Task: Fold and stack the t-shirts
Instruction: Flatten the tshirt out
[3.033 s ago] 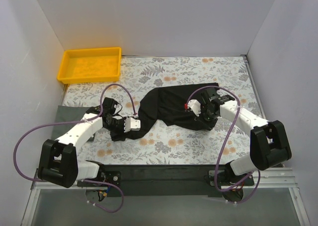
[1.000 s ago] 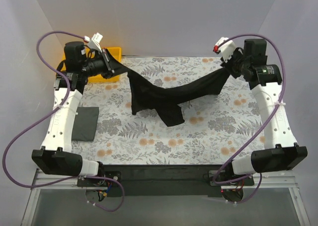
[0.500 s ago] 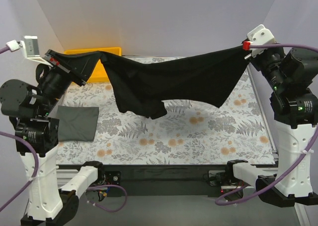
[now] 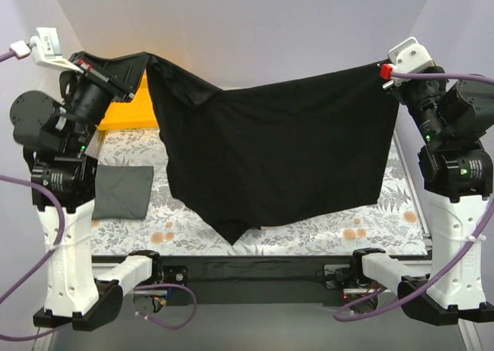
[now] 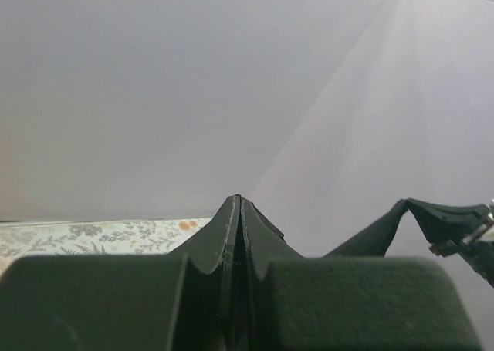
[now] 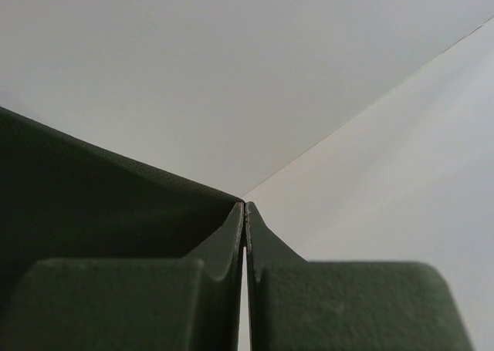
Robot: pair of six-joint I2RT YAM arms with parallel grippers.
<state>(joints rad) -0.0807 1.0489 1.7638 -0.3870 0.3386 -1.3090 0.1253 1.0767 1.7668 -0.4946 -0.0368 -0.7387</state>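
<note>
A black t-shirt (image 4: 270,150) hangs spread in the air between my two grippers, its lowest corner near the table's front edge. My left gripper (image 4: 117,79) is shut on its upper left corner. My right gripper (image 4: 386,75) is shut on its upper right corner. In the left wrist view the gripper (image 5: 238,212) pinches cloth, and the shirt (image 5: 370,235) stretches off to the right. In the right wrist view the gripper (image 6: 245,216) is closed on the shirt's edge (image 6: 93,197). A folded dark shirt (image 4: 122,191) lies flat at the table's left.
A yellow tray (image 4: 123,113) sits at the back left, mostly hidden behind my left arm and the hanging shirt. The floral table top (image 4: 363,231) is walled by white panels on three sides. Both arms stand tall at the table's sides.
Both grippers have lifted the shirt from a bunch on the table high into the air. It has opened out and now hangs as a wide sheet, reaching lower toward the front.
</note>
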